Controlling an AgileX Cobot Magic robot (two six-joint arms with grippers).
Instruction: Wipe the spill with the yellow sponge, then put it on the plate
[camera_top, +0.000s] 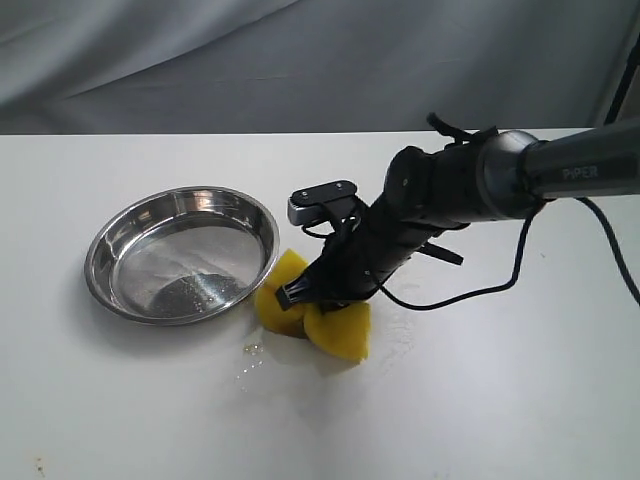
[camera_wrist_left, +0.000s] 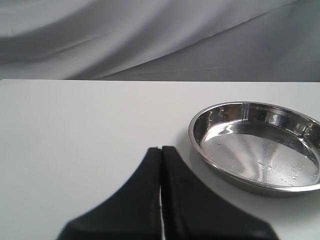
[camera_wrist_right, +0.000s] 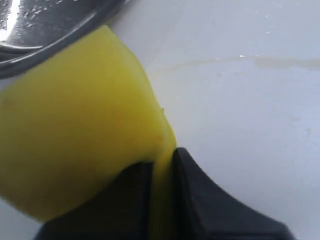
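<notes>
The right pincer (camera_top: 320, 298) is pinching the yellow sponge (camera_top: 345, 335) between nearly closed jaws, folding it and pressing it onto the white table (camera_top: 500, 410). The plate (camera_top: 100, 290) is lying just beside that pincer, its rim next to the sponge. Thin amber traces of the spill (camera_top: 250, 350) are showing on the table just past the sponge. The left pincer (camera_wrist_left: 161, 152) is resting with jaws pressed together, gripping nothing.

Right arm (camera_top: 560, 165) comes in from the right edge of the exterior view, upper half, and slants down-left to frame centre. Wrist pitched steeply down. Right gripper (camera_top: 318, 298) sits low, its black fingers (camera_wrist_right: 200, 200) nearly closed and pinching a yellow sponge (camera_top: 345, 335), foam squeezed thin between them. Left gripper (camera_wrist_left: 160, 150) shows in its wrist view: fingers pressed flat together, nothing held.
</notes>
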